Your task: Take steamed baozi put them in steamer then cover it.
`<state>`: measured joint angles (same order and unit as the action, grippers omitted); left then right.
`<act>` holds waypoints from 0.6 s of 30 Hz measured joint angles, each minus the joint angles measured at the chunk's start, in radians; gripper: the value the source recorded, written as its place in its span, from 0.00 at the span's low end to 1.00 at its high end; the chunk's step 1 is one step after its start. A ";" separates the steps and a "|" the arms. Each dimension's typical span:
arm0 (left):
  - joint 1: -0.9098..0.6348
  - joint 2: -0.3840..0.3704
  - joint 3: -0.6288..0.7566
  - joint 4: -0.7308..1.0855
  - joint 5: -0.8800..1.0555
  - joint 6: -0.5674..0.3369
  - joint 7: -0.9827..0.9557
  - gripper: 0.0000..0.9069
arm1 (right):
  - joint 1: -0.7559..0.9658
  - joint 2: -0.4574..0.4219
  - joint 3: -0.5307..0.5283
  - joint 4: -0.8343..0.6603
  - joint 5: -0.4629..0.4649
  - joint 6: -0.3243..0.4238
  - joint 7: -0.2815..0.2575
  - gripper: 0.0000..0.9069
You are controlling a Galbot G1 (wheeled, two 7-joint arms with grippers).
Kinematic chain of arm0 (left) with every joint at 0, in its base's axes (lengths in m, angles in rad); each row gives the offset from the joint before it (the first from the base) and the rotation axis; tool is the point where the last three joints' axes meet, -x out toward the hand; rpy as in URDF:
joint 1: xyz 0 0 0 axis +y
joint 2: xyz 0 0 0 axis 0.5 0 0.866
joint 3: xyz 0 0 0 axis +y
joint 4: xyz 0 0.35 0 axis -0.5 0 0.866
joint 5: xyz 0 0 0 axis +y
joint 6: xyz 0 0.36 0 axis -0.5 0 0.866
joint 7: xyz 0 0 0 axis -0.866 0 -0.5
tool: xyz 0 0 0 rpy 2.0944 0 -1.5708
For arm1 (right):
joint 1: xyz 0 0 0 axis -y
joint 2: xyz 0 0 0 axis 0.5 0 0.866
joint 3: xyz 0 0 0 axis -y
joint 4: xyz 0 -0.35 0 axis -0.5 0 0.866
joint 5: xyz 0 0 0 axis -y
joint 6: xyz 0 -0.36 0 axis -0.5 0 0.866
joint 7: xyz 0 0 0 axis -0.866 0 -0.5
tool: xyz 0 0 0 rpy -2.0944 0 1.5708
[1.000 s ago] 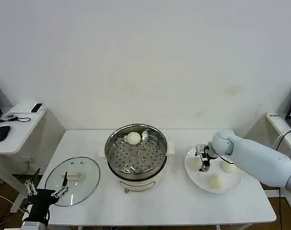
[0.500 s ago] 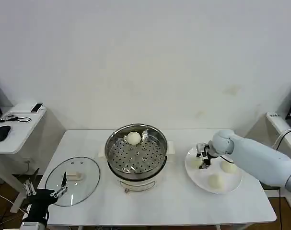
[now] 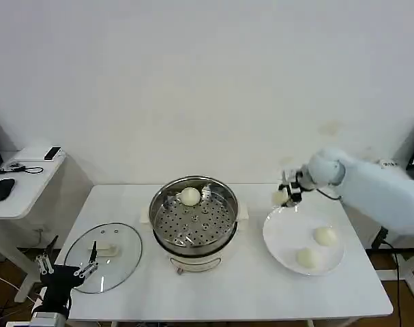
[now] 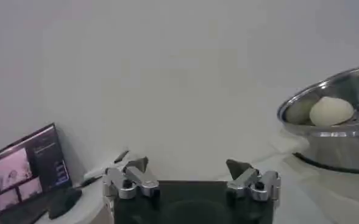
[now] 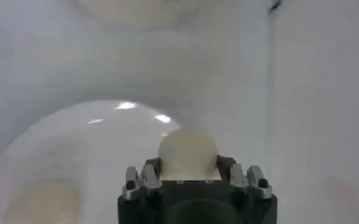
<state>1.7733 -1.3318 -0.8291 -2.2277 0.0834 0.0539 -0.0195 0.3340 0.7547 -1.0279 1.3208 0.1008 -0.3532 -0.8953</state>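
The right gripper (image 3: 286,193) is closed around one steamed baozi (image 3: 280,197), holding it in the air at the centre right of the head view, above the far edge of the white plate (image 3: 282,240) and well apart from the steamer (image 3: 193,216). In the right wrist view the same bun (image 5: 188,152) sits between the two fingers (image 5: 144,176), round and not visibly squashed. I judge that such a bun is light and soft, with a smooth skin that can slip or dent, so a gentle hold across its widest middle seems the safest, and a strong squeeze could deform it. One baozi (image 3: 190,196) already lies on the perforated tray at the back of the steamer, and two more (image 3: 324,236) wait on the plate. The glass lid (image 3: 103,257) lies flat on the table (image 3: 227,289) at the lower left. The left gripper (image 3: 65,274) is parked at the bottom left corner beside the lid, with its fingers spread wide and empty. The right forearm is blurred, and the contact of the pads with the bun is partly hidden by the gripper body, so how firm the hold is I cannot tell.
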 measured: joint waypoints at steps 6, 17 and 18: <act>-0.010 0.011 -0.002 0.009 -0.002 -0.004 0.000 1.00 | 0.158 0.053 -0.083 0.044 0.116 -0.045 0.027 0.71; -0.027 0.010 -0.013 0.024 0.000 -0.006 -0.001 1.00 | 0.253 0.240 -0.178 0.106 0.372 -0.188 0.124 0.70; -0.027 0.008 -0.014 0.023 0.000 -0.006 -0.001 1.00 | 0.253 0.259 -0.182 0.104 0.393 -0.202 0.133 0.70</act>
<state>1.7458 -1.3233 -0.8428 -2.2045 0.0834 0.0476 -0.0204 0.5868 1.0138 -1.2100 1.4252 0.4938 -0.5548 -0.7624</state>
